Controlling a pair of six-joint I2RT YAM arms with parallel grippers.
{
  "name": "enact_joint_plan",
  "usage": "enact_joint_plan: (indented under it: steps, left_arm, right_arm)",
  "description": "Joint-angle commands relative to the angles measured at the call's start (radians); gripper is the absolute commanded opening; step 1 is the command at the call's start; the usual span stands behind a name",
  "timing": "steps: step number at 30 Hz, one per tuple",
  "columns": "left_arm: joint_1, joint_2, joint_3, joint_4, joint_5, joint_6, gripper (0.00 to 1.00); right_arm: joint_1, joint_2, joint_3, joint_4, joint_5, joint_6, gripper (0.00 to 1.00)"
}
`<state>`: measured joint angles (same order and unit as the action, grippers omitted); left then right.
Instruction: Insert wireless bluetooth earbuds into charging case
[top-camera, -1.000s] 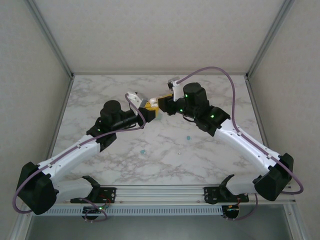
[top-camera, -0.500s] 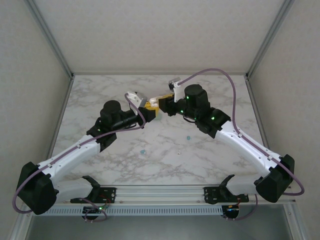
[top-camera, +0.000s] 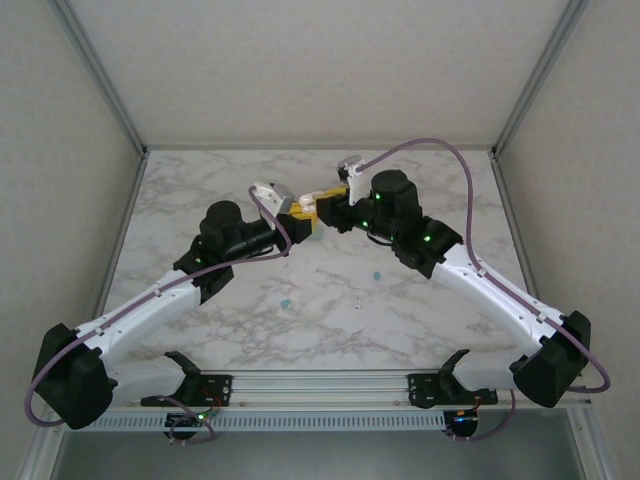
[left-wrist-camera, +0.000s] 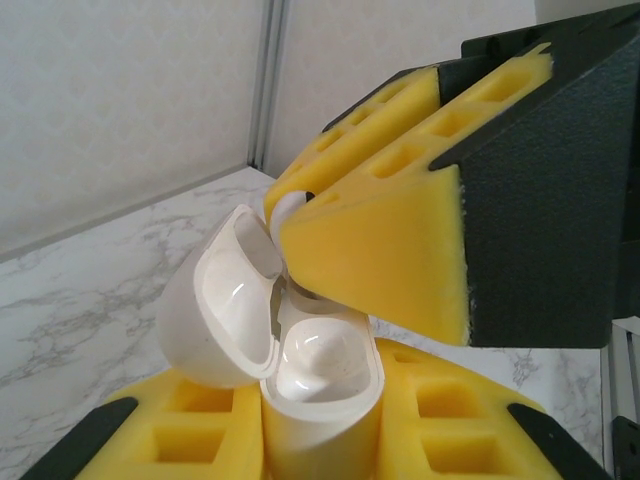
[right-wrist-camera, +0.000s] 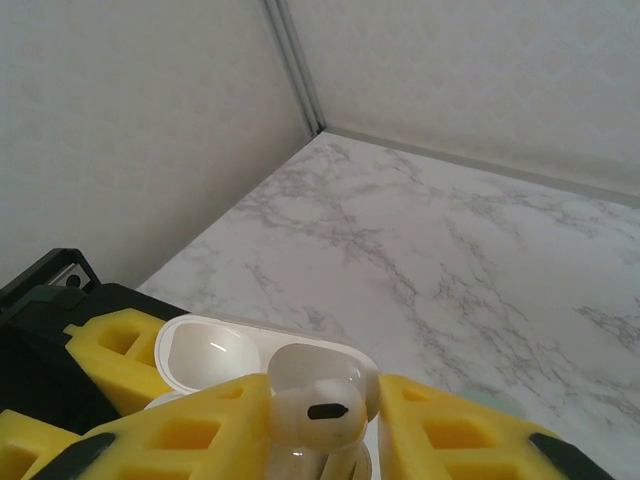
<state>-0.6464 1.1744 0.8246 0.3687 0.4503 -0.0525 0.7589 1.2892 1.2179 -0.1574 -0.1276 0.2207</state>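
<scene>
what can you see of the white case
The case is glossy white plastic, rounded, upright between the left claw's yellow foam pads, which clamp its body. Its hinged lid is swung open, leaning left in the left wrist view, its hollow inside showing. A white earbud between the right claw's pads sits at its opening.

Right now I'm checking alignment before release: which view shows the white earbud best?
The right wrist view: the white earbud is close up between yellow pads, over the open case. Left wrist shows its rounded top behind a pad; top external leaves it too small to tell.
</scene>
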Motion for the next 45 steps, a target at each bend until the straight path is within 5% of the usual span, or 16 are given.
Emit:
enact_joint_plan:
  steps: [1, 24, 36, 45]
  left_arm:
    - [-0.010, 0.002, 0.044, 0.101, 0.000, 0.017, 0.14]
    - [-0.012, -0.015, 0.049, 0.018, 0.008, 0.088, 0.14]
    - [-0.012, -0.028, 0.037, 0.001, -0.006, 0.115, 0.13]
    - [-0.009, -0.088, -0.022, -0.024, -0.080, 0.137, 0.13]
  right_arm:
    - [0.029, 0.000, 0.003, -0.065, -0.098, -0.021, 0.36]
    - [0.023, 0.042, 0.202, -0.287, -0.132, 0.163, 0.58]
    - [0.017, -0.013, 0.239, -0.343, 0.026, 0.224, 0.60]
    - [-0.078, -0.085, 0.249, -0.633, 0.173, 0.161, 0.58]
